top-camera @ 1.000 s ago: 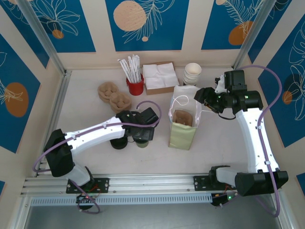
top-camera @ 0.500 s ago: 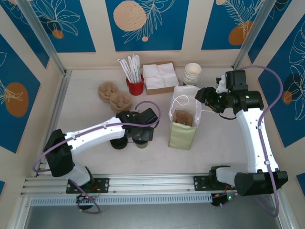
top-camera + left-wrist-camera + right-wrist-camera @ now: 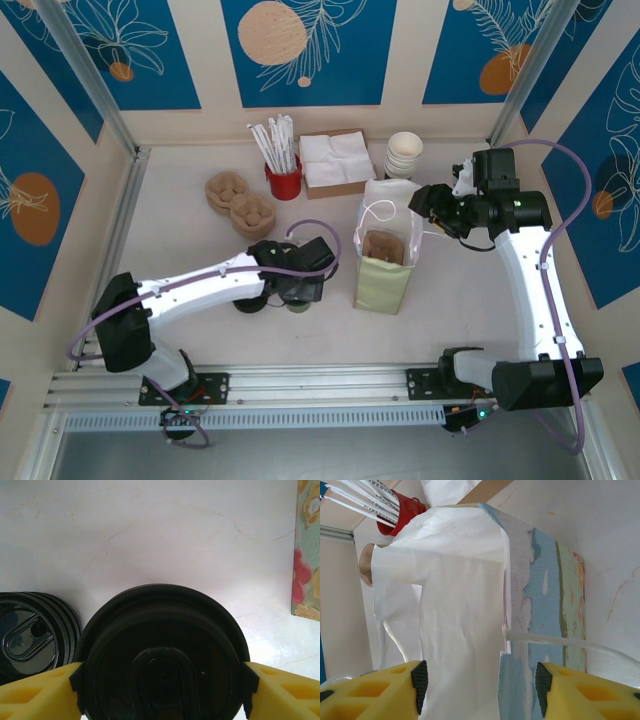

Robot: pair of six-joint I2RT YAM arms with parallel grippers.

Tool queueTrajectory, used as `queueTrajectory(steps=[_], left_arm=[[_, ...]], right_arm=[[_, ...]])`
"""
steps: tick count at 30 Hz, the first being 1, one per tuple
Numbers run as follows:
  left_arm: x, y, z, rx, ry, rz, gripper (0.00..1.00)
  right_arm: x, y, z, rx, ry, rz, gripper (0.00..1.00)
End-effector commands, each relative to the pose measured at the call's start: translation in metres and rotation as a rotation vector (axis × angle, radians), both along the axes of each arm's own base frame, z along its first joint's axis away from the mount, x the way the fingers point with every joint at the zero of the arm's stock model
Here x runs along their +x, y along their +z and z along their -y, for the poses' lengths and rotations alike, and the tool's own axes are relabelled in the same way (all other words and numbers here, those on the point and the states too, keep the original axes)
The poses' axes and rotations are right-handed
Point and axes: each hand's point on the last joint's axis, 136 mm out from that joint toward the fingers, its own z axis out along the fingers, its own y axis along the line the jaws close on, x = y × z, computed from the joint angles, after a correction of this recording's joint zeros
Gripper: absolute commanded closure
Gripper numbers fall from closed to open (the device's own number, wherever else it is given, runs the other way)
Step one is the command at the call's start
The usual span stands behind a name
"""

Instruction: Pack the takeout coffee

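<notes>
Overhead, I see my left claw [image 3: 298,288] at lower centre, over the coffee cup [image 3: 295,304]. Left wrist: its fingers [image 3: 40,690] pinch the cup from both sides. Right wrist: my right claw [image 3: 479,680] is part open, with the bag [image 3: 460,605] between its fingers.

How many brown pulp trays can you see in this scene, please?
2: one tray left of the red straw cup; a second inside the paper bag. More may lie hidden.

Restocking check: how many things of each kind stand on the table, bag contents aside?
Coffee: 1
Lid stack: 1
Bag: 1
Straw cup: 1
Napkin box: 1
Cup stack: 1
Carriers: 1
Total: 7
</notes>
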Motion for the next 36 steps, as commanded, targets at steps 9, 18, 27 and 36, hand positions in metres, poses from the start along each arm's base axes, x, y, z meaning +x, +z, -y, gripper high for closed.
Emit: queueTrajectory(steps=[9, 18, 27, 36], left_arm=[[-0.020, -0.035, -0.014, 0.053, 0.036, -0.062, 0.26], [-0.031, -0.053, -0.015, 0.061, 0.044, -0.122, 0.25], [-0.032, -0.061, -0.013, 0.087, 0.033, -0.145, 0.27], [-0.019, -0.045, -0.003, 0.046, -0.003, -0.067, 0.32]], right_arm=[[-0.006, 0.000, 0.000, 0.007, 0.019, 0.012, 0.39], [-0.005, -0.001, 0.001, 0.010, 0.017, 0.011, 0.39], [-0.005, -0.002, 0.002, 0.015, 0.017, 0.011, 0.39], [-0.006, -0.002, 0.002, 0.019, 0.018, 0.010, 0.39]])
